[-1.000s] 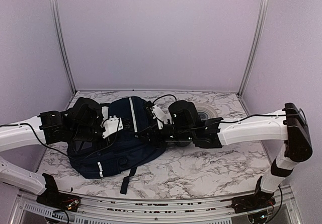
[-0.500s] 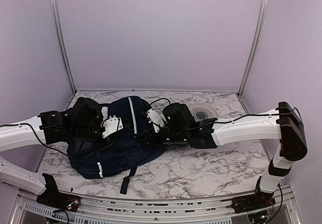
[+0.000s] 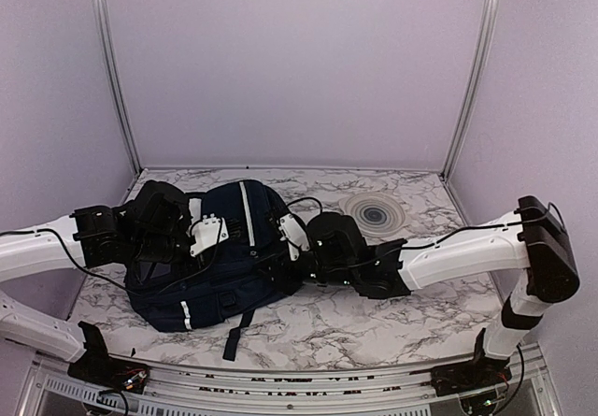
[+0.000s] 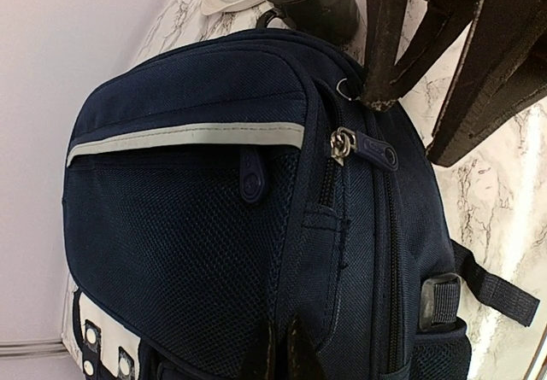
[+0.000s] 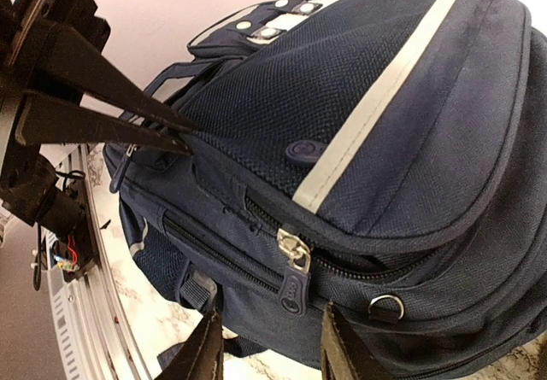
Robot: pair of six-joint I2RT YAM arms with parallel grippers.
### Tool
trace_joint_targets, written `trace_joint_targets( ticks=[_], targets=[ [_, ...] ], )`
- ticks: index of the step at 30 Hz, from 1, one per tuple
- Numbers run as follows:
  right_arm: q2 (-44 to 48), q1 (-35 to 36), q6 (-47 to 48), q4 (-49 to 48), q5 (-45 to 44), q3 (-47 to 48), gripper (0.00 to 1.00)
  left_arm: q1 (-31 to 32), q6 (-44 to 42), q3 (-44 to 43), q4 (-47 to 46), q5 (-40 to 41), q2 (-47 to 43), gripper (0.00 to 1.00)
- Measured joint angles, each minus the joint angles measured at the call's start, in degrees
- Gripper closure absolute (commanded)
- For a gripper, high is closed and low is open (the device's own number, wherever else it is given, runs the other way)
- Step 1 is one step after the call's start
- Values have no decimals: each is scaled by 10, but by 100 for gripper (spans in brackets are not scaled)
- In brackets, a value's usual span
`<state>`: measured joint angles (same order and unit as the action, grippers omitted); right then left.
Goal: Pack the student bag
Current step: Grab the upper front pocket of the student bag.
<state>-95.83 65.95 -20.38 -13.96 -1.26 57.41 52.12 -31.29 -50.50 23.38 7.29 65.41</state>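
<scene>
Bag [image 3: 234,248] lies at the table's [image 3: 374,318] nine o'clock; our left claw [image 5: 188,138] is clamped shut on its fabric, likely anchoring it, while our right claw [image 5: 272,316], part open and empty, lines up on the zip pull [image 5: 293,290] from three o'clock

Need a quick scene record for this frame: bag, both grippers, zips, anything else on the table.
bag: student bag lying on the marble table, left of centre
left gripper: shut, pinching bag fabric
right gripper: open at the bag's side, zipper pull just ahead of its fingers, nothing gripped
zips: the front pocket's looks partly open
other: round ringed disc behind the right arm, apart from the bag
</scene>
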Motion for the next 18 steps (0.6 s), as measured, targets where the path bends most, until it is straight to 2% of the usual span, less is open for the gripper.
trace_joint_targets(
  ticks=[9, 10, 14, 18],
  targets=[
    [-64, 0, -7, 17, -23, 68, 71, 0, 0, 0, 0, -2, 0, 100],
    [-66, 0, -9, 23, -28, 72, 74, 0, 0, 0, 0, -2, 0, 100],
    [-72, 0, -16, 39, -43, 86, 99, -1, 0, 0, 0, -1, 0, 100],
    [-74, -3, -38, 41, -49, 86, 100, -2, 2, 0, 0, -1, 0, 100]
  ],
)
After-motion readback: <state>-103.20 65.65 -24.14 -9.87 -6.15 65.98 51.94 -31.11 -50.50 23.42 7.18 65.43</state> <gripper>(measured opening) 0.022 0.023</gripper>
